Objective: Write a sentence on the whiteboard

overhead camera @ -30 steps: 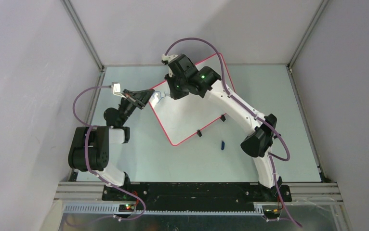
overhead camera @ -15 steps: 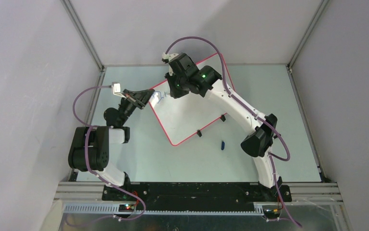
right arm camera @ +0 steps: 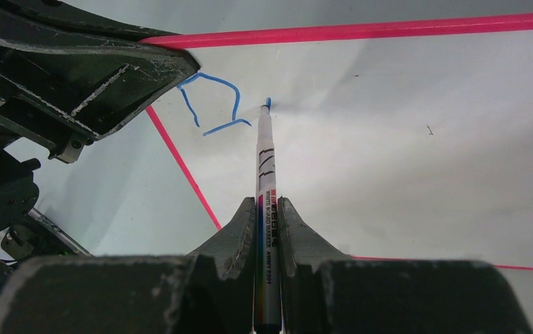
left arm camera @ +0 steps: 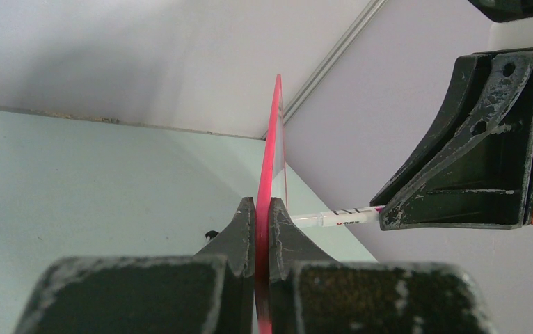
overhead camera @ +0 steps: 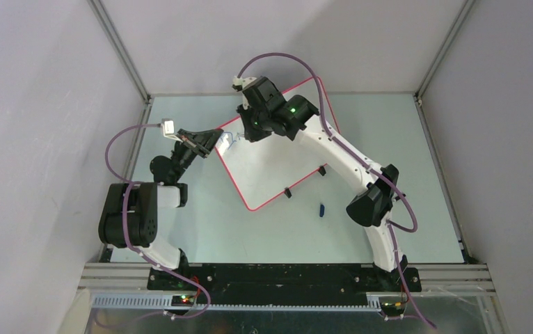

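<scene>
— Since the sentence [right arm camera: 212, 103] is only one rough blue letter so far, where does the board [right arm camera: 389, 139] sit?

— Right ahead of the right gripper [right arm camera: 268, 209], face toward it. It seems propped up off the table [overhead camera: 403, 139] on its two black feet, not lying flat.

— Why propped?

— My guess is that it gives the marker [right arm camera: 264, 181] a face to press against. That would also explain the other arm: the left gripper [left arm camera: 263, 209] is clamped on the board's red rim, with the edge running straight up between its fingers. A push from the pen should then not tip or slide the board.

— And the writing hand?

— It is clenched tight on the marker's barrel, low down, so the shaft sticks out forward beyond the fingers. The tip touches the board just right of the letter, with a small blue mark at the point of contact. I'd say a second letter is starting.

— How close are the two?

— Near. The left gripper's body lies just left of and beyond the marker tip, with the letter beside it.
</scene>
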{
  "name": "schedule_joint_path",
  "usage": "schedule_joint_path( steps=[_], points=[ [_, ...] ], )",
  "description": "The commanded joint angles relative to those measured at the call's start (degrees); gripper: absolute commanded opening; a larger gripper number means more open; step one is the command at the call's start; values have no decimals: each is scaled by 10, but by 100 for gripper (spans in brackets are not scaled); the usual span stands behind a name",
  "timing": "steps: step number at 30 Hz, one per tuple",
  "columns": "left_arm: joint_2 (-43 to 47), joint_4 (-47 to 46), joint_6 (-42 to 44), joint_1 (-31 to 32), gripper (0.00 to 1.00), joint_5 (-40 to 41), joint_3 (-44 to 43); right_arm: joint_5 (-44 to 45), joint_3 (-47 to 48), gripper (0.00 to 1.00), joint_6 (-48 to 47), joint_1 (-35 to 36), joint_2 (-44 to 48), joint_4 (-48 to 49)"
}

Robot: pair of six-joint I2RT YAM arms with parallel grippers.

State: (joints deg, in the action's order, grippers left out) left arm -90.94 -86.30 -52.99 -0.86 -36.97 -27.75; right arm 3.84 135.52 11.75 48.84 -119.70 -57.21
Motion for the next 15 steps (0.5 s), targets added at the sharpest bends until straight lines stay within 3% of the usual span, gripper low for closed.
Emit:
schedule_joint_path(
  steps=[1,15],
  points=[
    [4,-13,67,16,1,-47,4,20,29,0,-8,-2,-9,6],
    [5,-13,67,16,1,-46,4,47,30,0,-3,-10,-6,11]
  ],
)
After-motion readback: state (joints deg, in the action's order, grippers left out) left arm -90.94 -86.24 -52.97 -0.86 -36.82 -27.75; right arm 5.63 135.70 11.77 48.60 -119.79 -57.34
